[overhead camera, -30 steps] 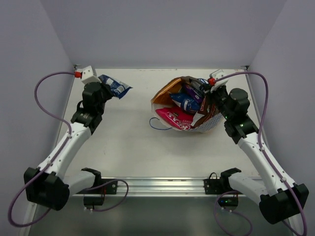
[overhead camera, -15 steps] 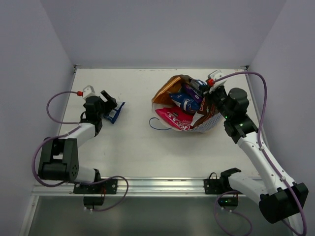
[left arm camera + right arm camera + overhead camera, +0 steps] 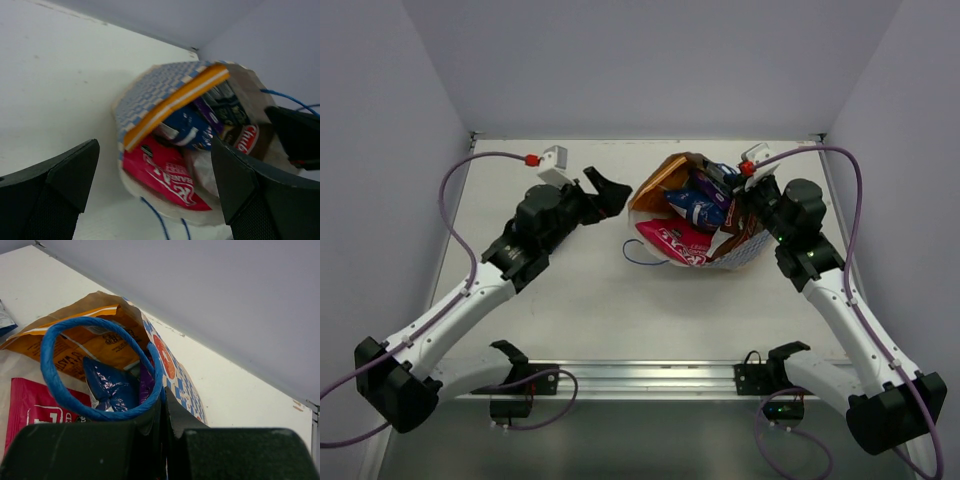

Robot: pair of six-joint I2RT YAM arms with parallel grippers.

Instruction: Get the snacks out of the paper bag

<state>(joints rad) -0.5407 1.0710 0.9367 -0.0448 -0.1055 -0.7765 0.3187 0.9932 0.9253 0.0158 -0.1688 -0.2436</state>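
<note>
The left arm reaches from its base across the table (image 3: 570, 300) toward the paper bag (image 3: 150, 92), elbow low and wrist raised, so that the left gripper (image 3: 603, 195) hangs just beside the bag's open mouth without touching it. Its fingers (image 3: 65, 180) are spread wide with nothing between them, and its wrist camera looks straight into the bag. The right arm stretches up the other side of the bag, and the right gripper (image 3: 740, 197) sits on the bag's far rim. Its fingers (image 3: 100, 450) are pressed together, pinching the rim where a blue cord handle (image 3: 55, 380) loops up above them. The bag stands upright, its open mouth leaning toward the left gripper, its checkered wall outermost and the plain inside showing. A second cord handle (image 3: 645, 258) hangs in the air from the near rim of the mouth. The snacks are packed inside. A pink-red packet (image 3: 675, 240) lies lowest at the mouth, with a glossy blue packet (image 3: 695, 207) above it. An orange packet (image 3: 95, 342) lines one wall, and a purple packet (image 3: 207, 112) and a dark packet (image 3: 227, 102) sit deeper in. A red-brown chips bag (image 3: 247, 140) is pressed against the wall nearest the right gripper. A sliver of a pale blue packet (image 3: 4, 320) shows on the table outside the bag, beyond its mouth.
</note>
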